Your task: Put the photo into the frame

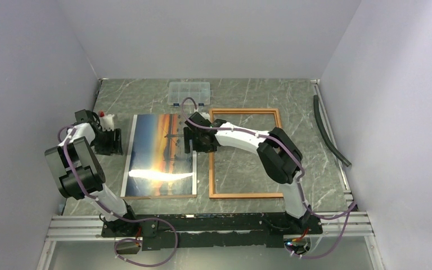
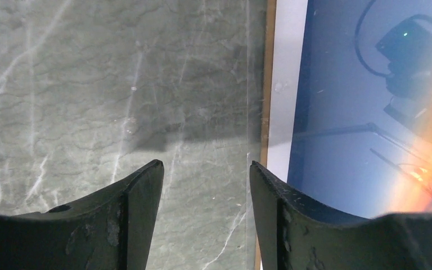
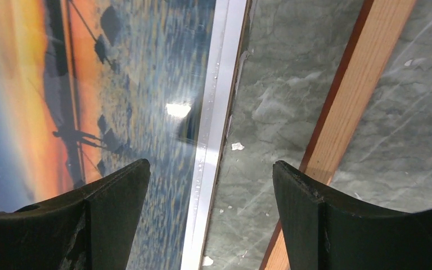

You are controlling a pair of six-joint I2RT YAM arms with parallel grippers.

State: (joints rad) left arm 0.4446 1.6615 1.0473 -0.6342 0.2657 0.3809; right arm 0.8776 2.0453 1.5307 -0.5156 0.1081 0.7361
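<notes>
**Top external.** The photo lies face up on the bench, left of centre. A thin brown strip shows along its near edge, probably the backing board beneath it. The frame lies flat just to the right of the photo, with a narrow gap of bench between them and nothing inside its opening. The 2 lie side by side with long edges parallel, so only a short sideways transfer is needed. The left claw sits low at the photo's left edge. The right claw sits over the photo's right edge, next to the gap. With 1 claw on each long side, this reads as preparation for a 2-handed lift of a stiff, flat panel.

**Left wrist.** The left claw is spread, with nothing between its fingers. It hangs over bare bench, and the brown strip and the photo's white margin lie just off its right finger. The photo is not held.

**Right wrist.** The right claw is spread wide and empty. It straddles the photo's white margin and the bench gap, and the frame's wood-coloured rail runs under its right finger.

**Judgement.** This is an early stage and the photo is not yet inside the frame. The panel lies flush and glossy, so getting a finger under an edge is likely to be the difficult part.
</notes>
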